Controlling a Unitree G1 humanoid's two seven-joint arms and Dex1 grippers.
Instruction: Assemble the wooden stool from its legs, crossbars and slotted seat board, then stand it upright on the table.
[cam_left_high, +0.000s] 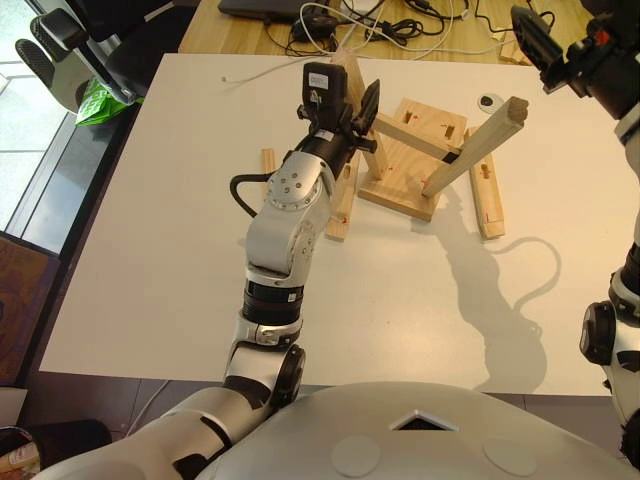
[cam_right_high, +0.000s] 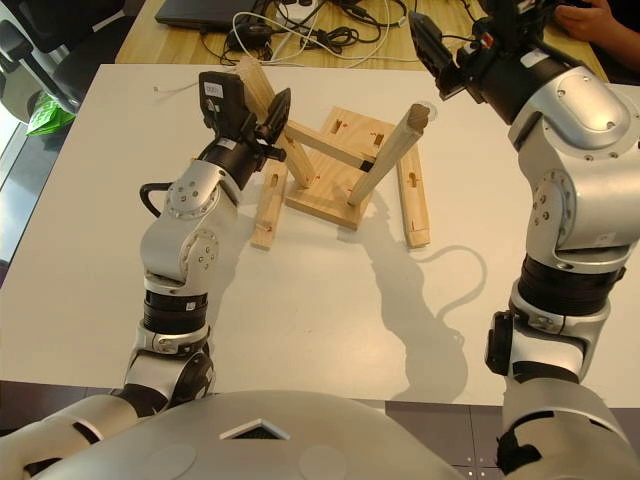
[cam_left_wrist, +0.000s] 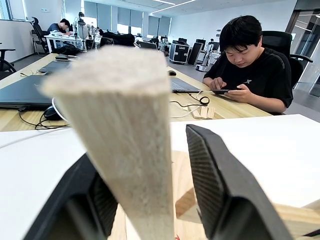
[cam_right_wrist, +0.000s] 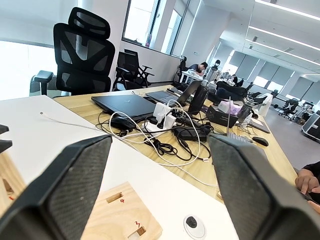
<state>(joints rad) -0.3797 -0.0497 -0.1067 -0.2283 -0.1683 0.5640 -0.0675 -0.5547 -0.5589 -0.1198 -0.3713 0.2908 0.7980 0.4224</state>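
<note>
- White table (cam_right_high: 330, 300) nearest us, with the stool parts towards its far half.
- Three loose wooden bars lie flat on it: one partly hidden by the left arm, left bar (cam_right_high: 268, 205) just beside the seat board's left edge, right bar (cam_right_high: 412, 200) just beside its right edge.
- Slotted seat board (cam_right_high: 320, 195) lies flat between them, and we see slots in its upper face.
- Right leg (cam_right_high: 390, 155) rises from the board, tilted out to the right.
- Crossbar (cam_right_high: 330, 148) runs from that leg across to the left leg (cam_right_high: 255, 80) at the board's near-left corner.
- Left gripper (cam_right_high: 258, 105) is open around the left leg near its top end, one finger on each side.
- Right gripper (cam_right_wrist: 160, 185) is raised over the table's far right edge, fingers spread, nothing between them.
- Wooden desk (cam_right_high: 200, 40) behind the table carries a laptop (cam_right_wrist: 125, 105) and tangled cables (cam_right_high: 290, 30).
</note>
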